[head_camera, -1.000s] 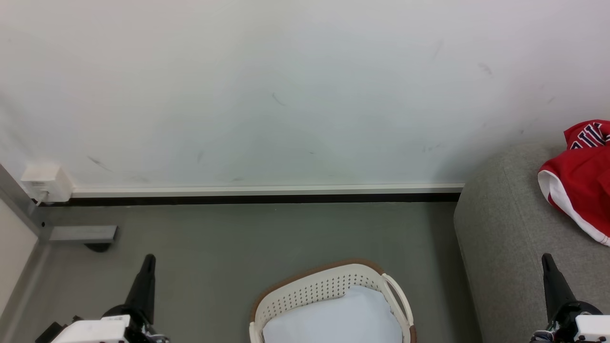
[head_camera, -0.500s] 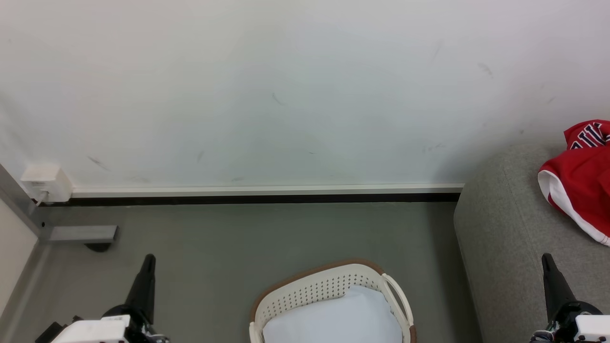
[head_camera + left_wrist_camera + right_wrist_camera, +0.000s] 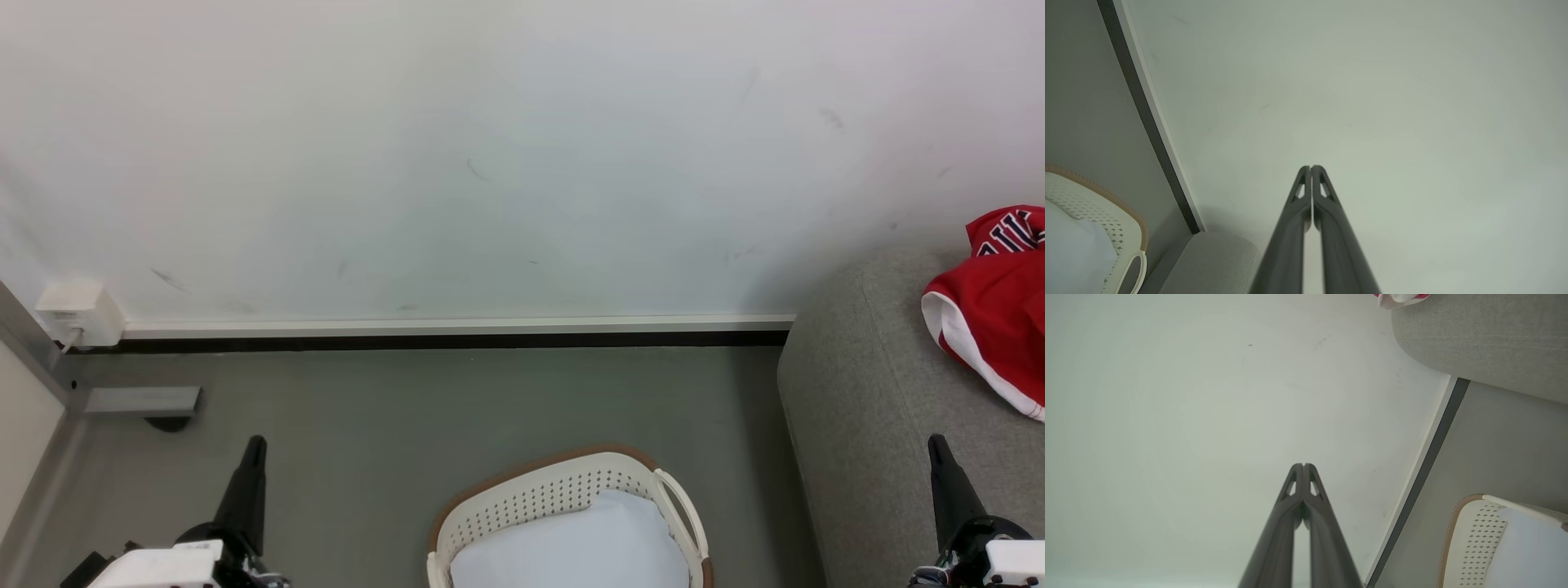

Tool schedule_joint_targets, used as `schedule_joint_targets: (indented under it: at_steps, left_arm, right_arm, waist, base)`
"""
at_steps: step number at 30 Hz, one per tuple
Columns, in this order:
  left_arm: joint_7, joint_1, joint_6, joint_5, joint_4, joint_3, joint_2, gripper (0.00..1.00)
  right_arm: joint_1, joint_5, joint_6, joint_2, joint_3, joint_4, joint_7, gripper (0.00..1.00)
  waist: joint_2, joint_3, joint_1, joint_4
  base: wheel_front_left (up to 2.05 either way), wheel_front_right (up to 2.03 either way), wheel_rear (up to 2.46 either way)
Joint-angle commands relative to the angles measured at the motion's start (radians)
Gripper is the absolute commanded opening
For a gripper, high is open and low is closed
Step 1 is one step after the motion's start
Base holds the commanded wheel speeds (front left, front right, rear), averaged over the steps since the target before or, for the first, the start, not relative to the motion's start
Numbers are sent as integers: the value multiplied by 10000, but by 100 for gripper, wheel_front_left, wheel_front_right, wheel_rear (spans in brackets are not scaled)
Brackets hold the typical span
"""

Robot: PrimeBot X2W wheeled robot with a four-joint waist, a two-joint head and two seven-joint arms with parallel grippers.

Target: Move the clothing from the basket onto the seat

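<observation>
White wall [image 3: 490, 163] takes up the top half of the head view, with a grey-green floor [image 3: 457, 400] under it and a white and black strip [image 3: 457, 331] where they meet. Counting up: one basket [image 3: 531, 478], one white cloth [image 3: 571, 543], one piece of red clothing [image 3: 992, 318], one seat [image 3: 865, 392] and two grippers. The basket stands on the floor at the bottom middle of the frame; it is cream with little holes and a brown rim, and the white cloth lies inside it. The seat is big and grey and sits at the right side, by the wall. The clothing, with white trim and some letters, lies on top of the seat at the far right edge, well apart from the basket. The left gripper [image 3: 254, 447] points up at the lower left, over the floor, and the right gripper [image 3: 937, 445] points up at the lower right, over the seat. Each wrist view shows its two dark fingers pressed together with nothing between them. A small white box [image 3: 77, 314] sits low on the wall at the left, with a grey metal bar [image 3: 143, 400] on the floor just below it.
</observation>
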Motion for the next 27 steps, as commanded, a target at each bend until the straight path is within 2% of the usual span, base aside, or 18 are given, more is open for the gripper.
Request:
schedule_joint_targets:
  at_steps: [1,27]
  left_arm:
    - [39,-73,-48,-145,0,16,68,0]
    - [39,-73,-48,-145,0,16,68,0]
  right_arm:
    - [-132,-100,-21,-4,-44,-32,36,0]
    - [-132,-100,-22,-4,-45,-32,36,0]
  waist:
    - [0,0,0,0]
    - [0,0,0,0]
  base:
    - [0,0,0]
    - [0,0,0]
